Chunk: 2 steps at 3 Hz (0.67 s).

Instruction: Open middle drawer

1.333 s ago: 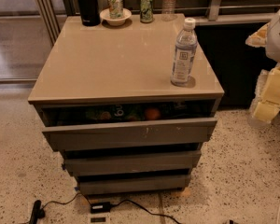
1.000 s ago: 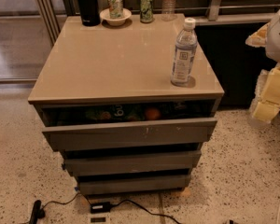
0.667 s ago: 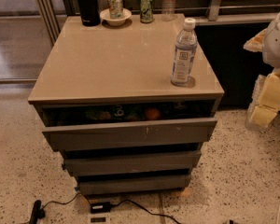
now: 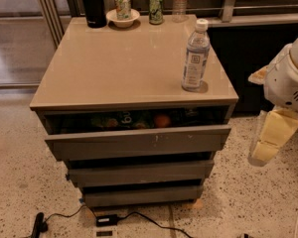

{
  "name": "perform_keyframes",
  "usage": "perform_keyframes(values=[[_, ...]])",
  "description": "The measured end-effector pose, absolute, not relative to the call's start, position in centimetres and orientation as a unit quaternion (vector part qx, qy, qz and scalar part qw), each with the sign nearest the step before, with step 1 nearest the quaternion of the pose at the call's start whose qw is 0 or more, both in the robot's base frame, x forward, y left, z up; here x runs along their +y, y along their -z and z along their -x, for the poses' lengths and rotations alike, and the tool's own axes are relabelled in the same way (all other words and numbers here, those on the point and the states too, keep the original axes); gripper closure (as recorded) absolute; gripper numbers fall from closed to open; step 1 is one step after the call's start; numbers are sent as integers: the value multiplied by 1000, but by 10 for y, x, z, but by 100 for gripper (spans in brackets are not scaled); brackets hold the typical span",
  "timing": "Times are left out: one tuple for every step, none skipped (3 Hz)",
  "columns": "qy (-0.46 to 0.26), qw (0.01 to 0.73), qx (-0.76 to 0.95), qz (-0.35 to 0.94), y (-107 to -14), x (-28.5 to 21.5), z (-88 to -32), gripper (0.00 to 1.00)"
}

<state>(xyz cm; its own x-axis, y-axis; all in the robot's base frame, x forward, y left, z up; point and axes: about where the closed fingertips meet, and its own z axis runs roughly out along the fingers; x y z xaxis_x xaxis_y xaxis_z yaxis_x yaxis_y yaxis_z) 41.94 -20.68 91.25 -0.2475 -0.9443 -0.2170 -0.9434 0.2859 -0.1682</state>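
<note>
Your hand (image 4: 269, 137) hangs at the right edge of the frame, its fingers spread, and the middle drawer (image 4: 139, 173), its front running left-right at lower centre, lies down-left of it.

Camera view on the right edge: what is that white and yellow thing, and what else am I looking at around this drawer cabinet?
That is the robot's white arm ending in its yellowish two-finger gripper, hanging right of the tan-topped cabinet, touching nothing. The camera looks down on it. Its grey-brown middle drawer looks shut; the top drawer stands ajar with food inside. On top stand a clear plastic water bottle, a black flask, a white bowl holding a can, and a green can.
</note>
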Motion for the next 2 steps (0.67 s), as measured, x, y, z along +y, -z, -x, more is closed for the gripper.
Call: perform_keyframes(values=[[-22, 148, 793, 591, -873, -204, -412, 0], [-60, 175, 792, 582, -829, -201, -407, 0]])
